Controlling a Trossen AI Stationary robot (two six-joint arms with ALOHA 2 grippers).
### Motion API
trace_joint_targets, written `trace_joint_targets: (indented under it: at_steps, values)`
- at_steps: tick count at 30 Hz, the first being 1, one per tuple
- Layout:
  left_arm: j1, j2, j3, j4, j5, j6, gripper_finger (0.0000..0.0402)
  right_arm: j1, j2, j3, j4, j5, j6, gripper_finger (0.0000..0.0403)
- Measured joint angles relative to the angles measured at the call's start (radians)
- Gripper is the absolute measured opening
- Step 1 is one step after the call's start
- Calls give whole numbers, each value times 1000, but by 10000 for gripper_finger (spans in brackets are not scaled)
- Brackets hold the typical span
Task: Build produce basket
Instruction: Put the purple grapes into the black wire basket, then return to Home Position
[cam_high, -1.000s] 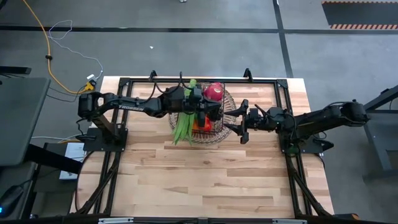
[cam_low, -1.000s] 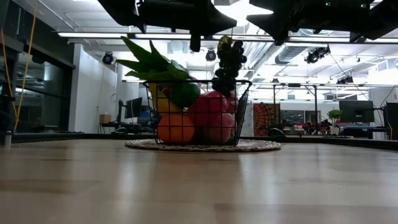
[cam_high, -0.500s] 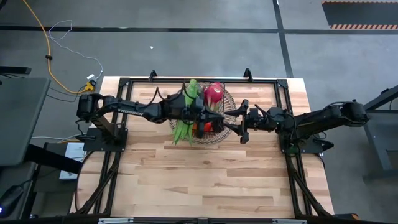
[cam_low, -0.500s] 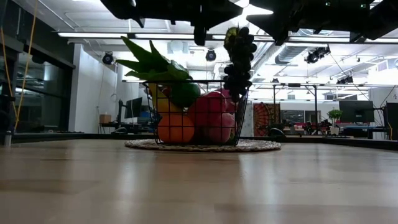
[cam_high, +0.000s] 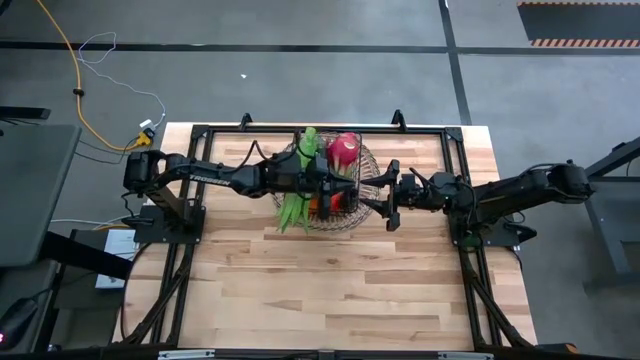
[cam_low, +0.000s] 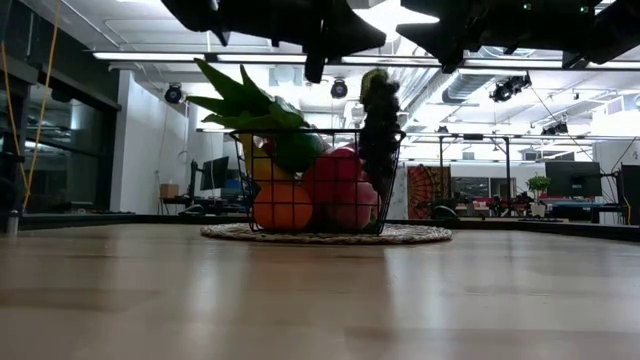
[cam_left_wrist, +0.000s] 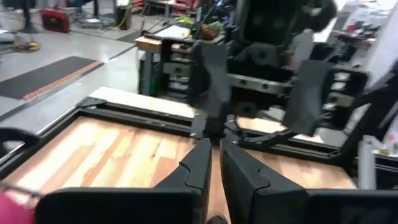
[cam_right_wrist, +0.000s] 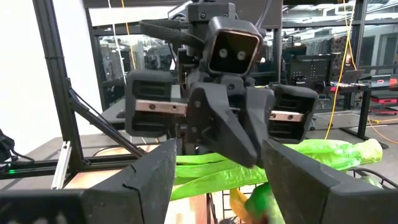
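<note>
The dark wire basket (cam_low: 240, 180) stands on a round woven tray (cam_low: 420, 235) at the table's far middle. It holds an orange (cam_low: 282, 207), a pink-red fruit (cam_low: 335, 190), a green fruit and long green beans (cam_high: 293, 205) that stick out over its left rim. My left gripper (cam_high: 335, 188) hovers over the basket, just opening on a dark grape bunch (cam_low: 378, 130). My right gripper (cam_high: 390, 195) waits open just right of the basket, well above its rim. My left gripper (cam_left_wrist: 216, 158) comes at the grapes from the side with its fingers almost together. Many dark grapes show below them. The bunch hangs upright below the fingers, with its lower end (cam_low: 380, 185) inside the basket's right end.
A dark metal frame (cam_high: 300, 128) runs around the table's far half. Bare wood (cam_high: 330, 290) lies between the basket and the near edge. The right gripper's open fingers (cam_right_wrist: 155, 180) face the left gripper across the basket.
The left gripper has moved a little toward the near edge over the basket. The hanging grapes swung toward the basket's right end and have come down, so the bunch's lower part now sits inside the wire wall instead of above the rim.
</note>
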Motion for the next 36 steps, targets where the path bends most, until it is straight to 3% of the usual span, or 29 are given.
trace_joint_targets:
  at_steps: [6, 16, 20, 30, 36]
  values:
    - [9, 0, 0, -16, -33, 0, 60, 0, 0, 0, 0, -1, 0, 229]
    - [63, -22, 2, -35, -37, -10, 184, 0, 0, 0, -10, -5, 0, 229]
    - [95, -85, 37, -148, -29, 10, 217, 0, 0, 0, -23, -5, 0, 229]
    - [159, -369, 54, -523, -30, 34, 231, 0, 0, 0, -30, -2, 0, 229]
    - [144, -544, -106, -516, -83, 35, 228, 0, 0, 0, -31, -2, 3, 229]
